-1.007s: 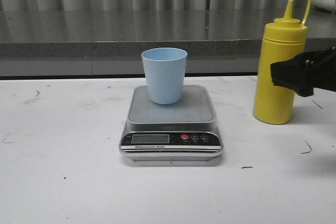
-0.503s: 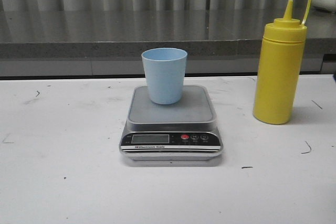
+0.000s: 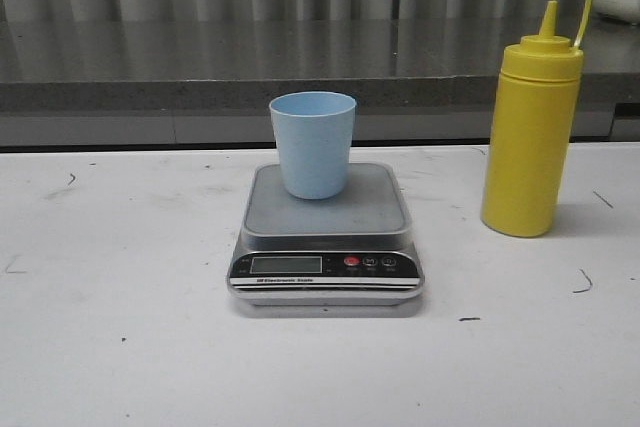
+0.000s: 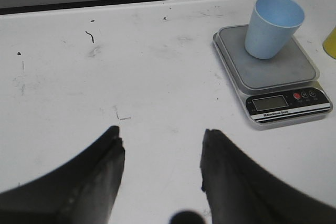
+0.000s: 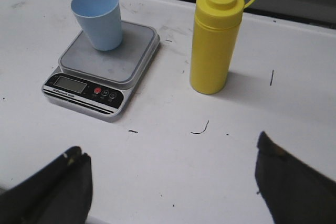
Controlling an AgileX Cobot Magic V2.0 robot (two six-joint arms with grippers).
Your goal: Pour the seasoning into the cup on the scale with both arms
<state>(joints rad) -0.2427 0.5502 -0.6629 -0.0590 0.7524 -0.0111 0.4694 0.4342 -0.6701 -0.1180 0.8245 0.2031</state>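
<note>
The pale blue cup [image 3: 313, 144] stands upright on the grey platform of the silver scale [image 3: 326, 237] at the table's middle. The tall yellow seasoning bottle [image 3: 530, 137] stands upright on the table to the right of the scale, its cap strap sticking up. Neither arm shows in the front view. In the left wrist view my left gripper [image 4: 161, 137] is open and empty over bare table, with the cup [image 4: 272, 25] and scale [image 4: 273, 74] ahead. In the right wrist view my right gripper [image 5: 170, 153] is wide open and empty, well back from the bottle [image 5: 212, 45], cup [image 5: 98, 18] and scale [image 5: 102, 72].
A grey ledge [image 3: 200, 87] runs along the table's far edge, with a ribbed wall behind it. The white tabletop [image 3: 120, 327] carries small dark scuff marks.
One second ago my right gripper stood beside the yellow bottle at the front view's right edge. It has drawn back out of that view. The bottle, cup and scale have not moved.
</note>
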